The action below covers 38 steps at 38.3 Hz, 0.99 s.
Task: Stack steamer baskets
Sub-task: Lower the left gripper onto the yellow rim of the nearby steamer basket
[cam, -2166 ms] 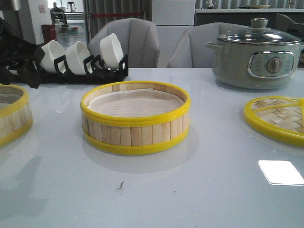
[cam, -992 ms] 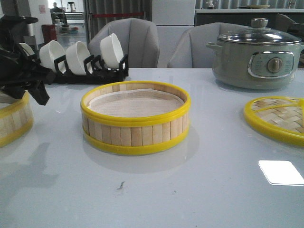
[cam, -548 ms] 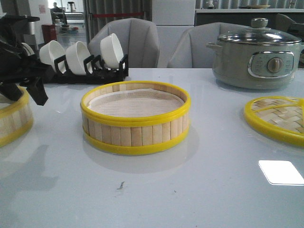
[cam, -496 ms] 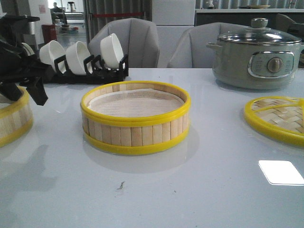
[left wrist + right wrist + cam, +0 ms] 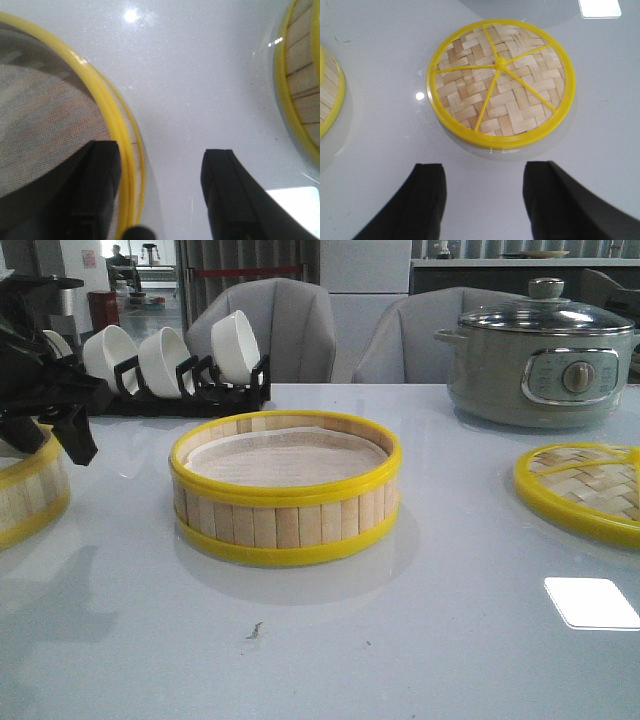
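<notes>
Nothing stacked yet, by the look of it. The two round shallow steamer baskets with pale bamboo slat walls and yellow plastic rims sit well apart on the pale glossy table (image 5: pixel 450 640): one basket (image 5: pixel 285 490) stands in the middle, white liner showing inside, and the other basket (image 5: pixel 25 490) sits at the far left, cut off by the edge of the front view. The whole job lies ahead: grip one, lift it, carry it across, seat it on its twin.

Over on the left, the black left gripper (image 5: pixel 50 435) hangs right at the left basket's rim. From the left wrist view the gripper (image 5: pixel 160 195) has its jaws spread wide and they straddle that basket's (image 5: pixel 55 110) yellow rim, one finger (image 5: pixel 97 190) over the liner inside, the other finger (image 5: pixel 230 200) outside over bare table. Whether either finger touches the rim, I can't tell. Nothing is held. I'd judge a pinch on this wall comes next.

The right gripper (image 5: pixel 482 205) does not show in the front view. Its wrist view has the jaws wide apart and holding nothing, above the table just short of the flat woven bamboo lid with yellow rim and ribs (image 5: pixel 501 82), which lies on the right.

Behind stand a black rack of white bowls (image 5: pixel 165 365) and a grey-green electric pot with a glass lid (image 5: pixel 540 355).
</notes>
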Each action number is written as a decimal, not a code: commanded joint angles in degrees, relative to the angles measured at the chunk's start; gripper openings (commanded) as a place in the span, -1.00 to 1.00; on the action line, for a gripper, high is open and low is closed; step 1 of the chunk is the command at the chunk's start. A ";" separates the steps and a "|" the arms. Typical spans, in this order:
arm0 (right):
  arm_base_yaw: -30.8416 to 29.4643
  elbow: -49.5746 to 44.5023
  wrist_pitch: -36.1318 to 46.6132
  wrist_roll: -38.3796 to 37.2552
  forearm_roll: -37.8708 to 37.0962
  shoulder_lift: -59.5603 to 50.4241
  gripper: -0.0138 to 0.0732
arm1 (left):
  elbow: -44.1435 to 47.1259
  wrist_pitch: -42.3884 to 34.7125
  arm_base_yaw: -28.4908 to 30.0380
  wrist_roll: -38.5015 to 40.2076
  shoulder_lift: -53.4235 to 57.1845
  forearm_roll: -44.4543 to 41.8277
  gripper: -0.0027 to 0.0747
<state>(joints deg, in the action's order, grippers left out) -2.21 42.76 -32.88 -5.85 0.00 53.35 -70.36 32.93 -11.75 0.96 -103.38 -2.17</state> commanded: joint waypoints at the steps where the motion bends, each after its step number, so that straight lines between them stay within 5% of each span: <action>1: 0.02 1.98 3.63 0.31 0.00 -0.36 0.39 | -1.69 -0.80 0.96 3.20 2.65 -2.14 0.17; 38: 0.02 1.98 3.74 0.31 0.00 -0.36 0.39 | -1.69 -2.14 2.95 3.39 0.05 -1.07 0.17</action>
<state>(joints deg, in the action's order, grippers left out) -2.21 42.76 -32.88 -5.85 0.00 53.35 -70.36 33.30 -8.81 3.79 -105.56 -3.54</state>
